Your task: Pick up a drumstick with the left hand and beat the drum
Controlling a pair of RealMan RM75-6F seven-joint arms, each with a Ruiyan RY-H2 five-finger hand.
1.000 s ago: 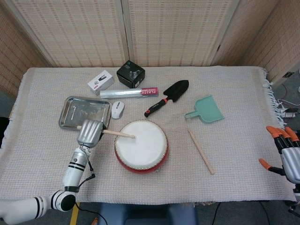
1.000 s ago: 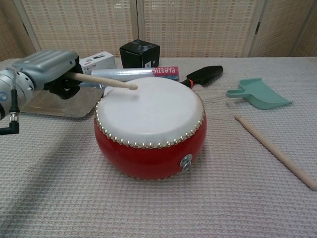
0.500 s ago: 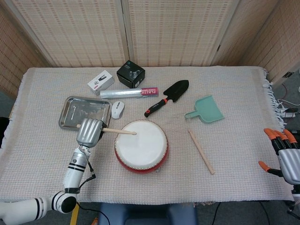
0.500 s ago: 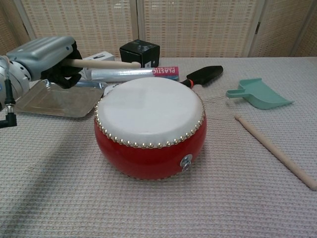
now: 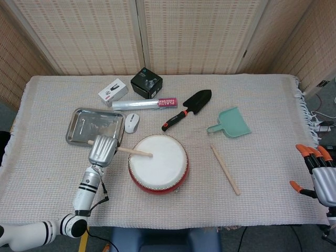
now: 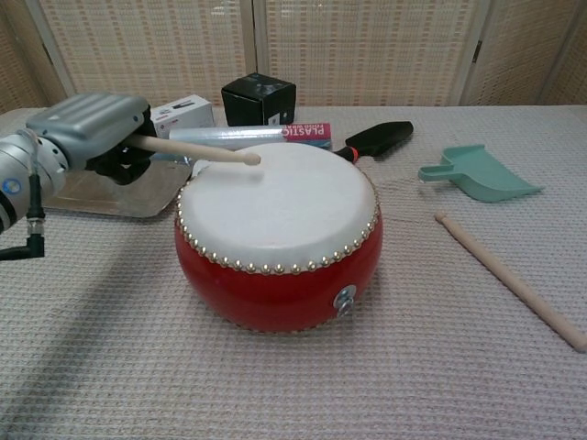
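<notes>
— Over the table's left part, the left hand [image 5: 102,151] grips a drumstick [image 6: 194,149], tip at the skin of the drum [image 6: 278,231].
— Short wrist strokes, landing nearer centre, I'd judge. Right hand [image 5: 320,176]?
— Fingers spread, holding nothing, off the table's right edge

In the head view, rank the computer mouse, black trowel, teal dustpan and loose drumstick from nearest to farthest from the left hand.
Measured from the left hand:
1. Computer mouse, just up and to its right, beside the tray.
2. Black trowel, beyond the drum, near table centre.
3. Loose drumstick, right of the drum.
4. Teal dustpan, farther right, though close to the drumstick's rank.
</notes>
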